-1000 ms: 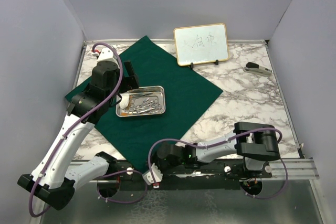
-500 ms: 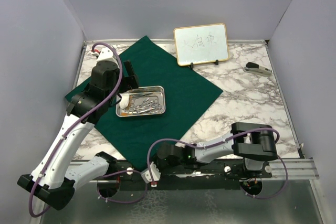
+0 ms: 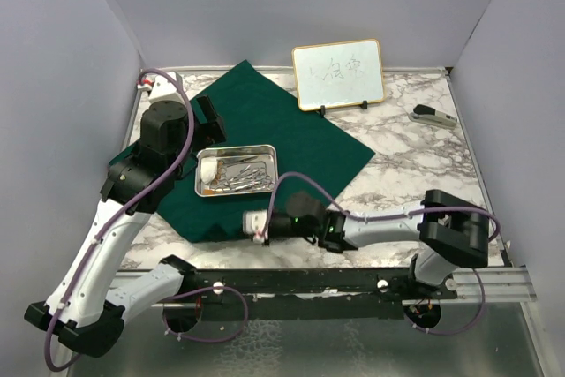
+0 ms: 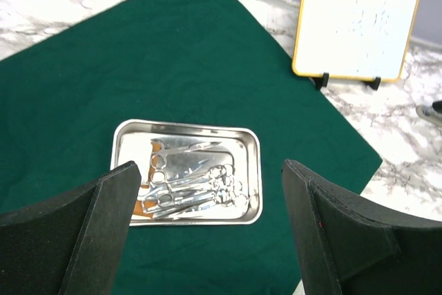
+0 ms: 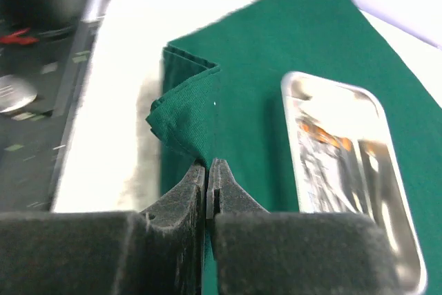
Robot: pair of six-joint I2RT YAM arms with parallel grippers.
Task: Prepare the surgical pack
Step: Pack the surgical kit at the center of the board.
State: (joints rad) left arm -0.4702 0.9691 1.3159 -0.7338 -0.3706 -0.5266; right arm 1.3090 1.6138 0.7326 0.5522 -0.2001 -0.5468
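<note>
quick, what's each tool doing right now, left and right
left tool: open, holding nothing, above the steel tray
right tool: closed, pinching a folded corner of the green cloth

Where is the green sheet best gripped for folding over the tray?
Pinch its near corner, coming low from the near side: the green sheet lies flat, the tray pins its middle, only corners lift. The right gripper is shut there.
</note>
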